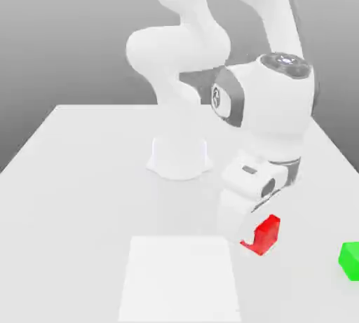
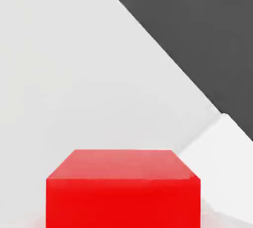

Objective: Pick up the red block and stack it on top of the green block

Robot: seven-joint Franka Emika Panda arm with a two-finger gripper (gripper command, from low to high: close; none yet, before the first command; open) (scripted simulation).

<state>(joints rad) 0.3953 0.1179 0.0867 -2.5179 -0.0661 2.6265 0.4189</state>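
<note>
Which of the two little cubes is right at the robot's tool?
The red cube. It sits right under the tool, while the green cube lies apart, at the exterior view's right edge of the table.

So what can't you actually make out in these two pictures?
- Pincer: in the exterior view the hand's white body covers its tips, so the contact with the red block is unseen.
- Green block: cut off by the exterior view's right edge.
- Red block's lower part: cut off by the hand view's edge.
</note>
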